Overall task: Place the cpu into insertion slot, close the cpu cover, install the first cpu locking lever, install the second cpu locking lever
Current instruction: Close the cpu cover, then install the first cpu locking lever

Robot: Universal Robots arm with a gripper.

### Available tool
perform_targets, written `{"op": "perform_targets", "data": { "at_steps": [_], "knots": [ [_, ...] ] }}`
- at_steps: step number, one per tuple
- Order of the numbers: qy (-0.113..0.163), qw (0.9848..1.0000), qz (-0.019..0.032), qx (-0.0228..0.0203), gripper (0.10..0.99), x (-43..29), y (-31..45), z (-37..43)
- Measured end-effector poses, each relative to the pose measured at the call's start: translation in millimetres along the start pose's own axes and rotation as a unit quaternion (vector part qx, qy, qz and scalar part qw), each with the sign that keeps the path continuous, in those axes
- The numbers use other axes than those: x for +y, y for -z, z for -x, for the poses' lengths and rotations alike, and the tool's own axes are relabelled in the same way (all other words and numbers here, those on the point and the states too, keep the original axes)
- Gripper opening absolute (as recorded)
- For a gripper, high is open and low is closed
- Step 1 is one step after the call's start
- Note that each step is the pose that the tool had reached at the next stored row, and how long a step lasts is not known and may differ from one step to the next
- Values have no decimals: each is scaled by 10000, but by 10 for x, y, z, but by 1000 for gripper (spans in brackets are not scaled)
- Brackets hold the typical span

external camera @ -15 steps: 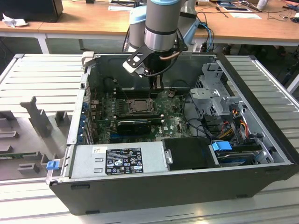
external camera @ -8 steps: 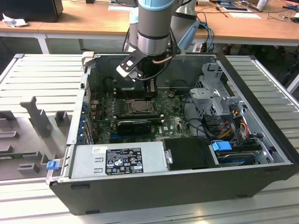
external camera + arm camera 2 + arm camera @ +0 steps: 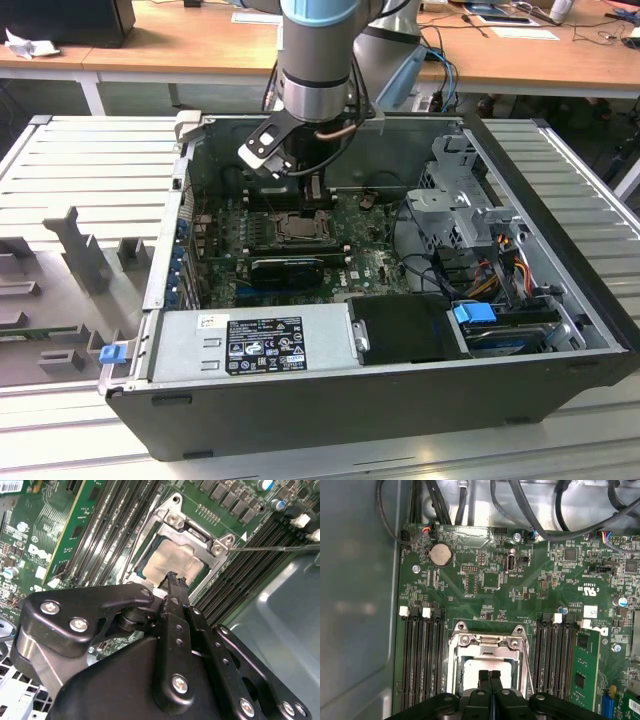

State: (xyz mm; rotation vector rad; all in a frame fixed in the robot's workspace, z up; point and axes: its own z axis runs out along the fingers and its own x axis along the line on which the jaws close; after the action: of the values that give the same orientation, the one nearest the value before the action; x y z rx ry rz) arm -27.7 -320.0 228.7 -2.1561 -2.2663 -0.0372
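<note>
Second wrist view: the gripper (image 3: 173,579), fingers pressed together and empty, hangs just above the cpu (image 3: 167,562), which sits under the lowered cpu cover (image 3: 161,515).

Black-and-white rating label (image 3: 265,345) on the silver power supply (image 3: 320,318), seven o'clock in the exterior view, small white sticker (image 3: 212,322) beside it, barcode sticker (image 3: 10,486) and white printed marks (image 3: 592,586) on the green circuit board (image 3: 470,550), none clearly readable
</note>
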Motion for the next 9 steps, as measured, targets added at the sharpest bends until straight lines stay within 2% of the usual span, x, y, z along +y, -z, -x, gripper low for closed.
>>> {"op": "perform_targets", "data": {
  "at_steps": [9],
  "knots": [
    [0, 10000, -1, -1, 106, -119, 11, -10]
  ]
}}
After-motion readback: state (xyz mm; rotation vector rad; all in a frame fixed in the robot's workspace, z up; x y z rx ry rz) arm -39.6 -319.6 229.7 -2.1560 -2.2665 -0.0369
